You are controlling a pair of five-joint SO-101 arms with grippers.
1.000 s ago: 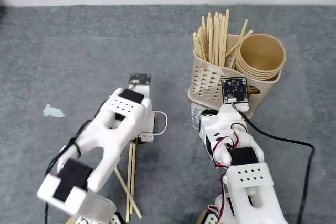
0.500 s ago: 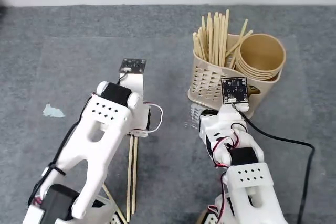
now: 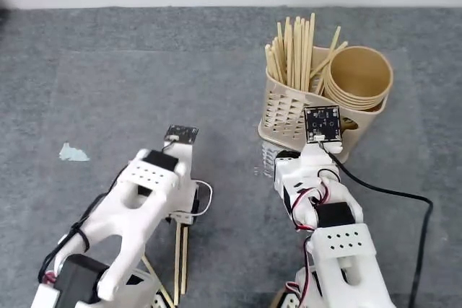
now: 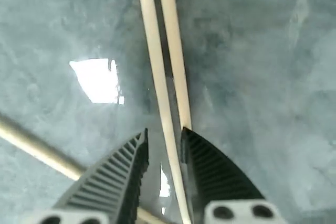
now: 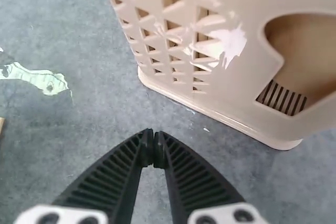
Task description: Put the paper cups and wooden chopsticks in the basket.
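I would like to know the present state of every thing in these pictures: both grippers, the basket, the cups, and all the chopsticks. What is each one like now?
basket: upright on the table, loaded.
paper cups: stacked, inside the basket.
chopsticks in the basket: standing on end.
loose chopsticks: lying flat on the table.
left gripper: open, one loose chopstick between its jaws.
right gripper: shut, holding nothing, close to the basket.

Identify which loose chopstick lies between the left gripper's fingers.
The paired chopstick running into the gap of the left gripper; its twin ends at a finger, and the slanted chopstick lies aside.
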